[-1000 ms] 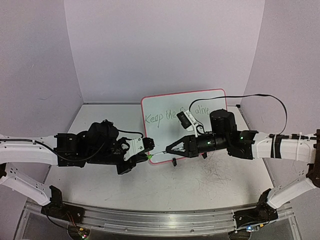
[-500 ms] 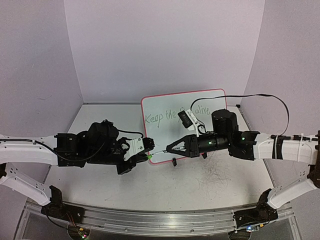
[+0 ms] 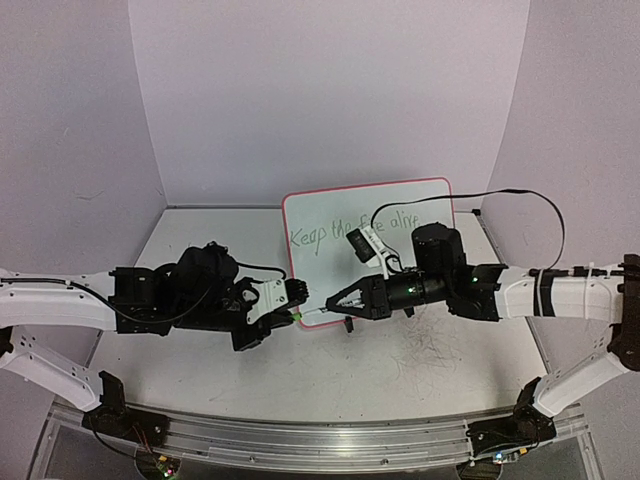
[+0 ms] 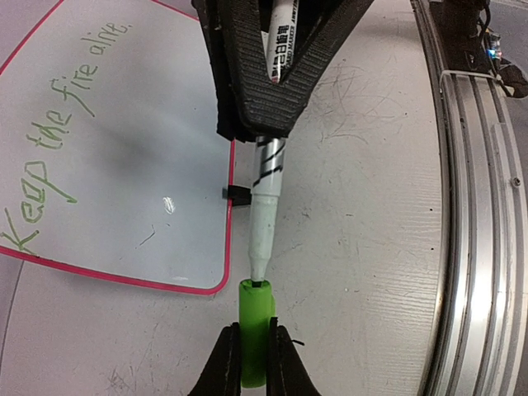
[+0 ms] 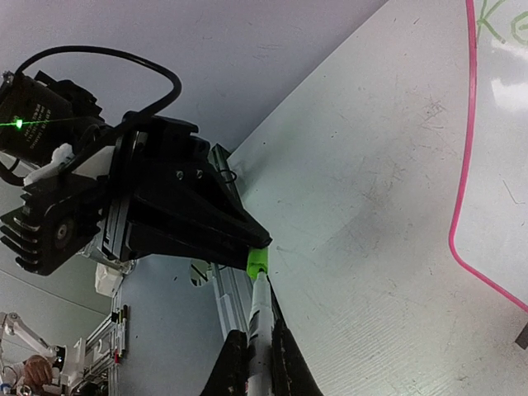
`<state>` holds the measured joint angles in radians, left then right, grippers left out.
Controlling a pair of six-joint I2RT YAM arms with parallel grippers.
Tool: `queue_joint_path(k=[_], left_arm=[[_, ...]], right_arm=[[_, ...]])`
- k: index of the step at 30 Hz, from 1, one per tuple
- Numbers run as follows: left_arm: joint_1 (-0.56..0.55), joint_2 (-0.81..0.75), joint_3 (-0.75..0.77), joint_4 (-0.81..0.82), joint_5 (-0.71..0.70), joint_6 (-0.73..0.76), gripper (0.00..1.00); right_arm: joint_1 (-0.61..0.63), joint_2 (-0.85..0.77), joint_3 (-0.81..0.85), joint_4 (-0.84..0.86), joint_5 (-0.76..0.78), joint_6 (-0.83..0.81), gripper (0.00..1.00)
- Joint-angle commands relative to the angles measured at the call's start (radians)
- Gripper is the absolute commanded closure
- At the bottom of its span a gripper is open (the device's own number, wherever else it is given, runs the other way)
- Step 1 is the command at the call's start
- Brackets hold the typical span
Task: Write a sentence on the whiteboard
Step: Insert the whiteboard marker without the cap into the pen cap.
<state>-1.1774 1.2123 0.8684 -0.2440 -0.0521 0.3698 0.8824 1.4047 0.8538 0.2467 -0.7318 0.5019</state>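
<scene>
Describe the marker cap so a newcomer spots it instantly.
Find the large white whiteboard with the pink rim. Just off its near-left corner, the left end effector pinches a short bright-green plastic cap. It is the only solid green object there, right at the tip of the white marker.

The pale counter (image 3: 190, 370), scuffed with dark scribbles (image 3: 440, 350) on its right side, carries the pink-rimmed whiteboard (image 3: 320, 212) at far centre, with a black clip foot (image 4: 238, 195) at the board's near edge.
</scene>
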Motion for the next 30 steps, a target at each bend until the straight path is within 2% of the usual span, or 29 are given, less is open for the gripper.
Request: queue_joint_path(k=[1,9,15,23,30], left_arm=[[-0.004,0.004,0.025,0.069,0.033,0.013,1.0],[-0.009,0.015,0.06,0.061,0.032,0.011,1.0],[-0.073,0.076,0.135,0.066,-0.124,-0.019,1.0],[-0.166,0.15,0.156,0.161,-0.354,0.003,1.0],[-0.233,0.202,0.148,0.239,-0.452,0.037,1.0]], right_arm=[[0.016,0.039,0.057,0.031,-0.041,-0.012,1.0],[0.02,0.108,0.13,0.003,-0.118,-0.012,1.0],[0.052,0.18,0.149,0.031,-0.155,0.049,1.0],[0.096,0.234,0.156,0.159,-0.223,0.23,1.0],[0.133,0.262,0.111,0.352,-0.233,0.455,1.0]])
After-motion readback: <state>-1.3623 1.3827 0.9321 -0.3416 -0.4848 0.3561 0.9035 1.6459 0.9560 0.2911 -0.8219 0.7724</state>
